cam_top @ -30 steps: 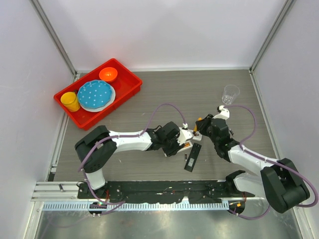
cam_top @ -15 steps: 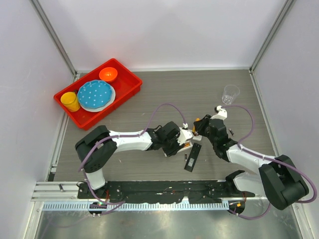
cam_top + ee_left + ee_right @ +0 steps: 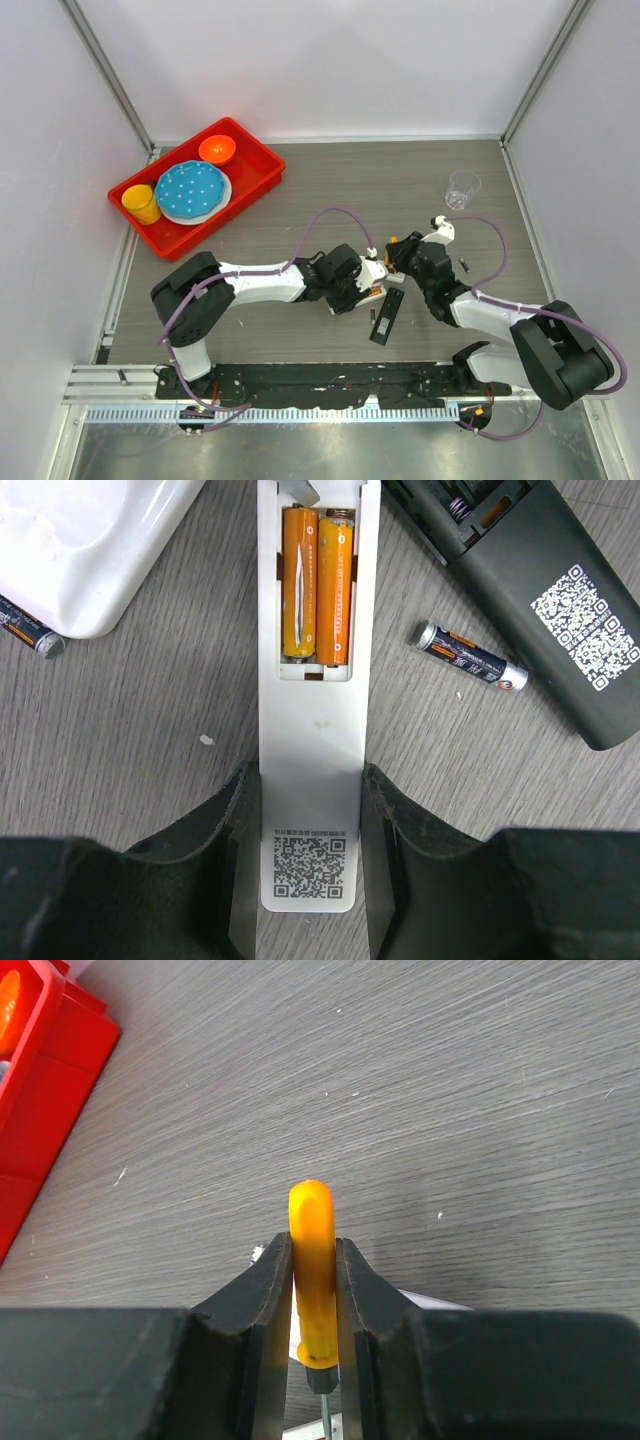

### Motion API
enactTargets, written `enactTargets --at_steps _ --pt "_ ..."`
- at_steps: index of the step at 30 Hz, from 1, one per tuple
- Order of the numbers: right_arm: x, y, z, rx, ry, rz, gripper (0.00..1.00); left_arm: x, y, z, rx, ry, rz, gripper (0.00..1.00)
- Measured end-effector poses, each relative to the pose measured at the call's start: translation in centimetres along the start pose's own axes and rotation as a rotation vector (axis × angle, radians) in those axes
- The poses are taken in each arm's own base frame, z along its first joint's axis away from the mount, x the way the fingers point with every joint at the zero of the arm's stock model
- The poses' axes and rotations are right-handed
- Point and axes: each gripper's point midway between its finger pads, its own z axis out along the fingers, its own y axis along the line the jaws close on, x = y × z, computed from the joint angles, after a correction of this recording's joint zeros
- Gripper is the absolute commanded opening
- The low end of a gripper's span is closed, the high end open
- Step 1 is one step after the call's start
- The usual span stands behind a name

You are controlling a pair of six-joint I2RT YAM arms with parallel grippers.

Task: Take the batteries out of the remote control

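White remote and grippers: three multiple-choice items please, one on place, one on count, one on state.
1. The white remote sits: A in the left gripper; B in the right gripper; C free of both.
2. How many orange batteries are in its open compartment? A none; B two; C four.
3. The right gripper is: A open; B shut on nothing; C shut on the orange-handled screwdriver.
Key: 1 A, its fingers flank the remote's sides in the left wrist view; 2 B, two lie side by side; 3 C, the handle is pinched between its jaws.
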Motion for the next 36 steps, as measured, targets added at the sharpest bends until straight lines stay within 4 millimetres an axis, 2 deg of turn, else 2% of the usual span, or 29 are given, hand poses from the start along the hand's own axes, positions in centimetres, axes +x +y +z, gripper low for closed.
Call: enactTargets --at_steps 6,10,13,29,31,32,34,35,36 --pt "0.0 0.4 -0.2 -0.037 -0.020 0.080 0.01 0.0 0.0 0.0 0.003 0.002 0.005 0.00" --pt "1.3 2.5 -0.9 -0.131 0.042 0.176 0.01 0.0 0.0 0.0 0.004 0.001 0.005 0.00" --pt "1.6 3.3 -1.2 -0.164 0.063 0.215 0.01 -0.1 0.0 0.0 0.004 0.001 0.005 0.00" --pt "0.8 3.9 -2.0 -0.184 0.053 0.229 0.01 -0.1 -0.1 0.0 0.006 0.001 0.005 0.00" --pt "0.9 3.7 -2.0 -0.176 0.056 0.223 0.01 -0.1 -0.1 0.0 0.006 0.001 0.005 0.05" --pt "0.9 3.6 -2.0 -0.171 0.056 0.220 0.01 -0.1 0.0 0.0 0.005 0.001 0.004 0.25" --pt "0.9 3.4 -2.1 -0.164 0.055 0.214 0.01 -0.1 0.0 0.0 0.002 0.001 0.005 0.41" --pt "0.9 3.4 -2.1 -0.161 0.053 0.210 0.01 -0.1 0.0 0.0 -0.001 0.002 0.004 0.53" --pt "0.8 3.3 -2.2 -0.158 0.050 0.206 0.01 -0.1 0.1 0.0 -0.006 0.002 0.004 0.58"
